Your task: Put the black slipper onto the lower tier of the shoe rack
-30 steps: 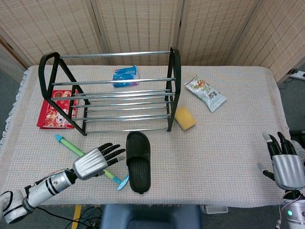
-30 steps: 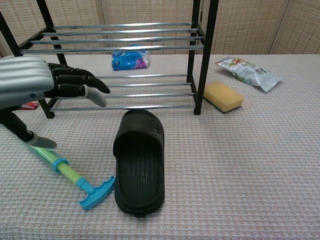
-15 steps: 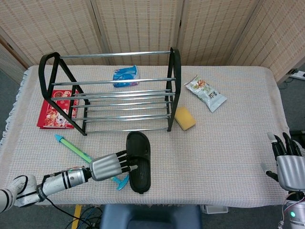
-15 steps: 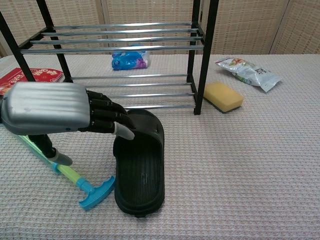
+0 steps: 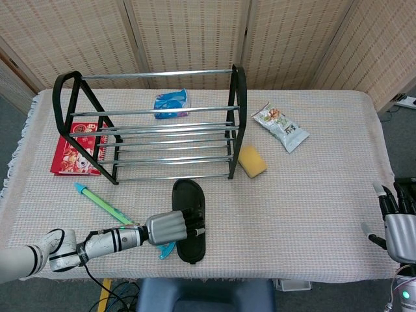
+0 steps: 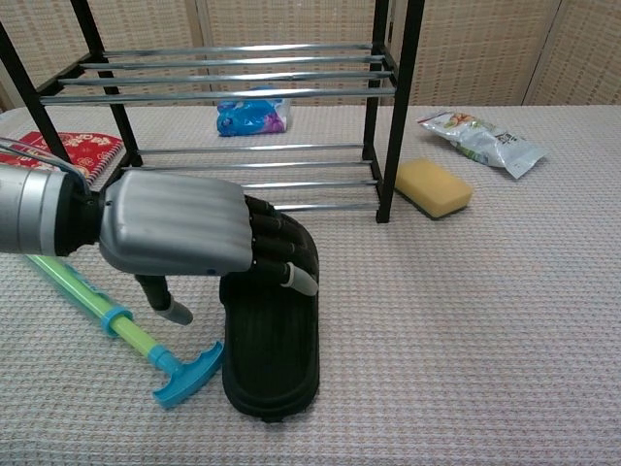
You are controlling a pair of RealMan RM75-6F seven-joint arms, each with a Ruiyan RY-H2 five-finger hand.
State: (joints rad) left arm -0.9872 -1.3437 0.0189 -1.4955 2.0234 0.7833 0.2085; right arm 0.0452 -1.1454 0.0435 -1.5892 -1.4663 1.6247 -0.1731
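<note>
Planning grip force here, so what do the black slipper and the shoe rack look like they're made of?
Black slipper: probably matte rubber or foam, one moulded piece with a ribbed footbed. Shoe rack: shiny, chrome-looking metal bars between glossy black end frames, which may be painted metal or plastic.

1 black slipper. 1 shoe rack. 1 yellow sponge. 1 snack packet. 1 blue pouch. 1 red book. 1 green-blue toy stick. 2 hands: left hand, right hand.
</note>
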